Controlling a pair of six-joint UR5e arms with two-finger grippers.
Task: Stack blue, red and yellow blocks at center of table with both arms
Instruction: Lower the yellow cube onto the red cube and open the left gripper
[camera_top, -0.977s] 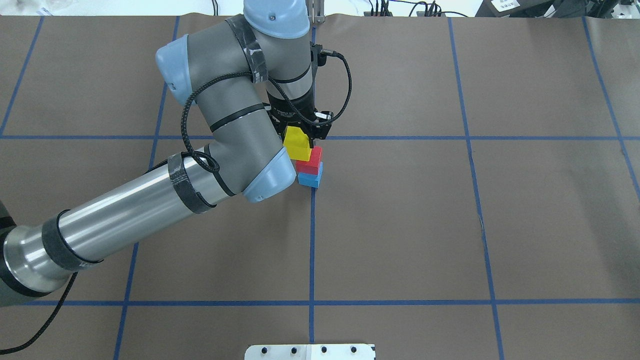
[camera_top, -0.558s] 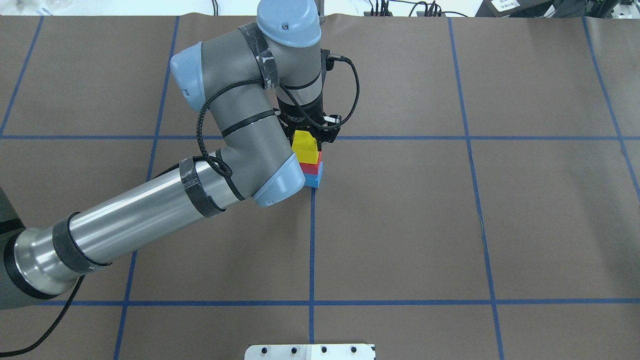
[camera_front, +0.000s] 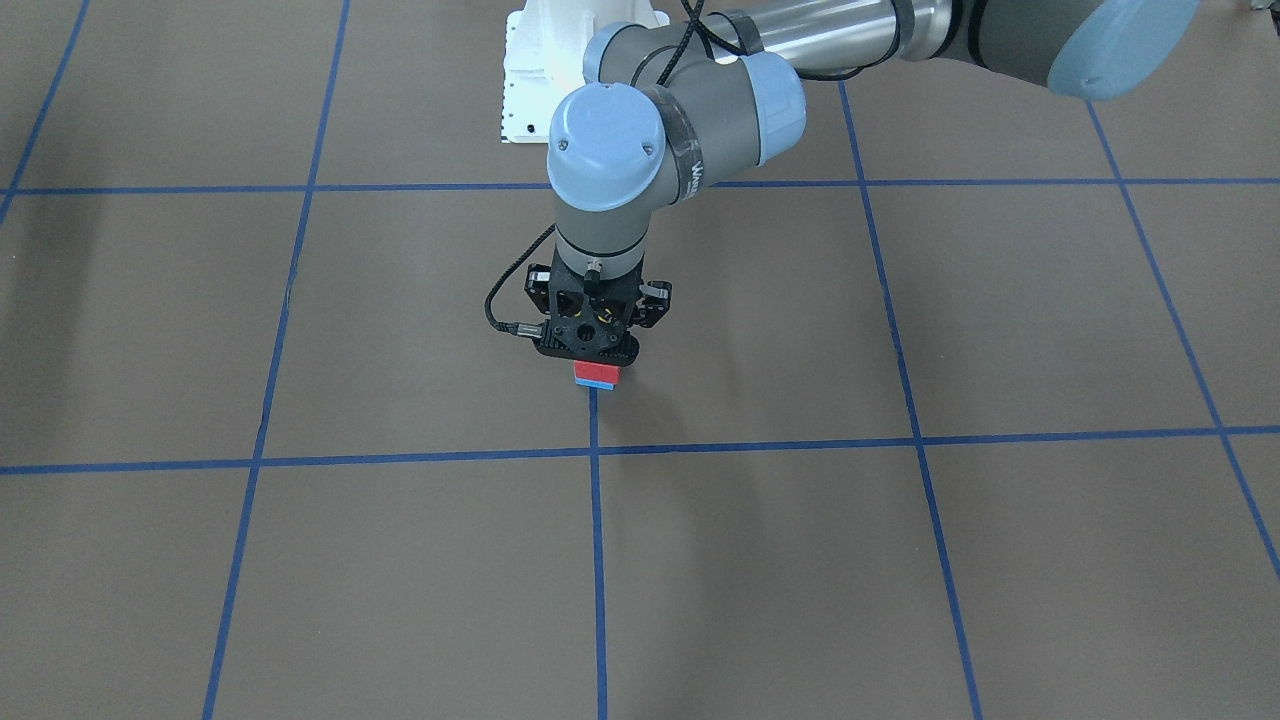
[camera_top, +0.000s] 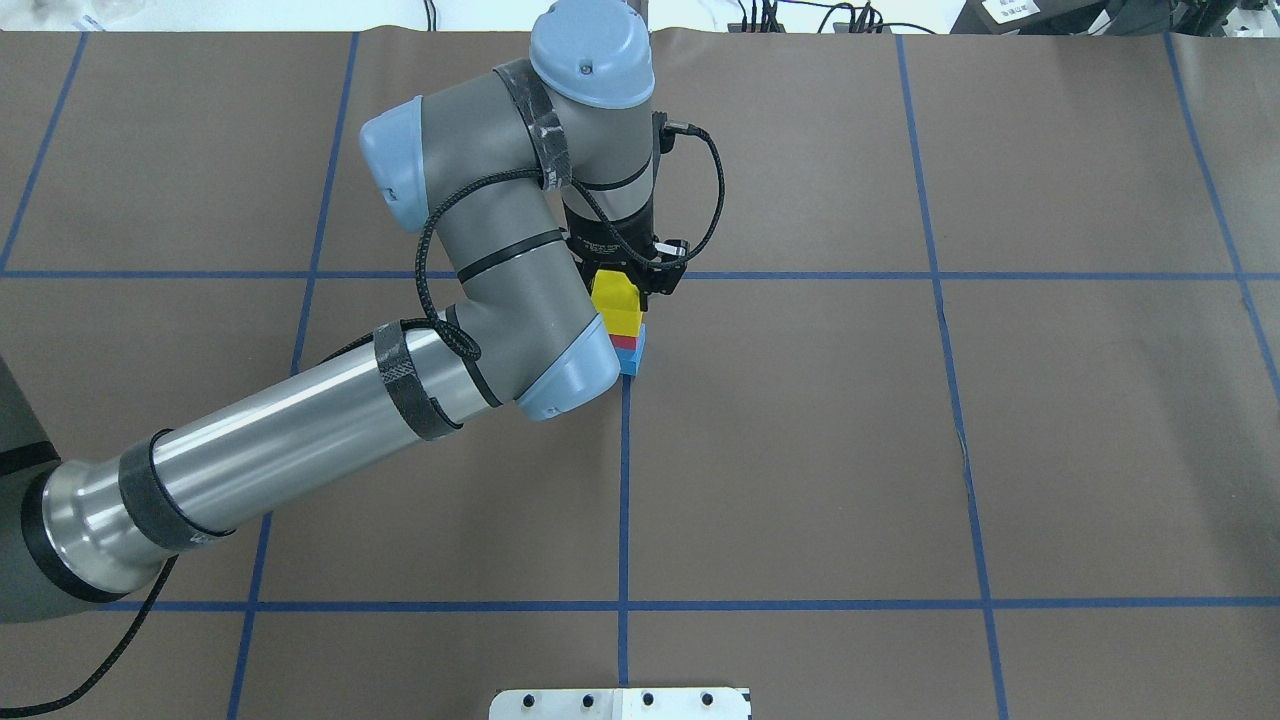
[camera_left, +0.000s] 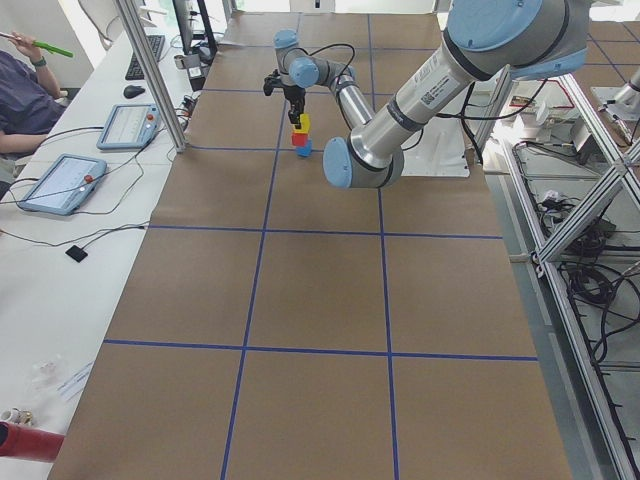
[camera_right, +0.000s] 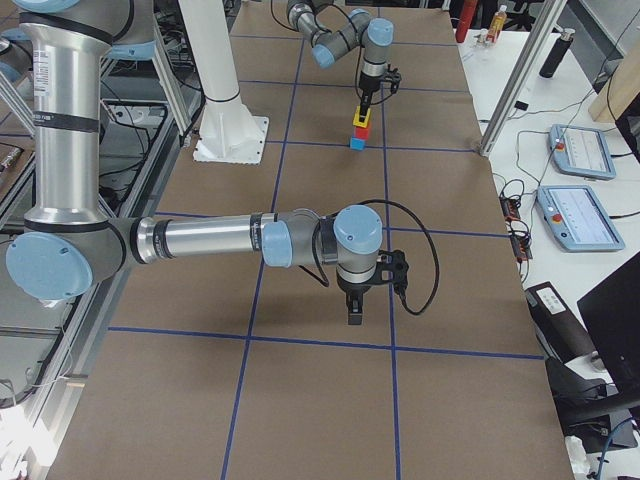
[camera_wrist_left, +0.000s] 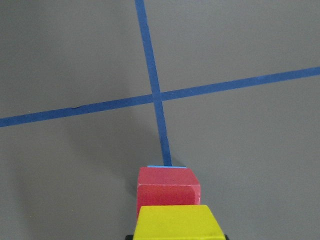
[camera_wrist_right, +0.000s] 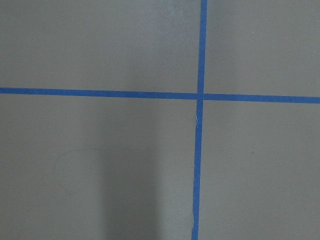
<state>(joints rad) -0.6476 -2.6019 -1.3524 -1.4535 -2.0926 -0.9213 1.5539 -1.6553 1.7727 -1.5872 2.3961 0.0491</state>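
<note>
now left gripper (camera_top: 620, 291) clasps yellow block (camera_top: 621, 318) over red block (camera_wrist_left: 167, 186); right gripper (camera_right: 356, 309) empty, open or closed unreadable.

Three blocks are piled up on the table (camera_top: 900, 450). The bottom block (camera_top: 634, 360) lies on a tape line (camera_top: 623, 480), on the robot's side of a spot where two lines cross. The middle block (camera_top: 627, 342) sits on it, and the top block (camera_top: 617, 308) is right over that. The left gripper (camera_top: 622, 286) hangs straight above, pinching the top block. The right gripper (camera_right: 355, 312) is well apart, toward the table's right end.
</note>
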